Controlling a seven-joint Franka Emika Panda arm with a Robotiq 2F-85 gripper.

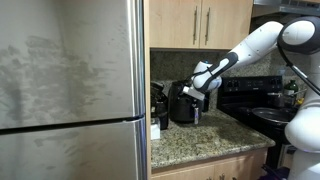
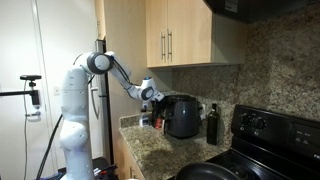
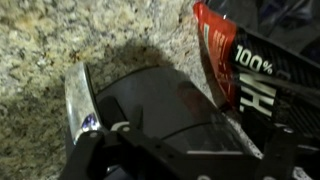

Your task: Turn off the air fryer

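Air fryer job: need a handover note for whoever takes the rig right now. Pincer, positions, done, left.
Pincer: at the upper part of the air fryer. It is fully open; whether it touches cannot be told.
Air fryer: on the granite counter by the back wall, with a dark bottle beside it and the stove further along.
Done: the approach, judging by where the pincer is.
Left: reach the control and switch it off. No view shows the control.
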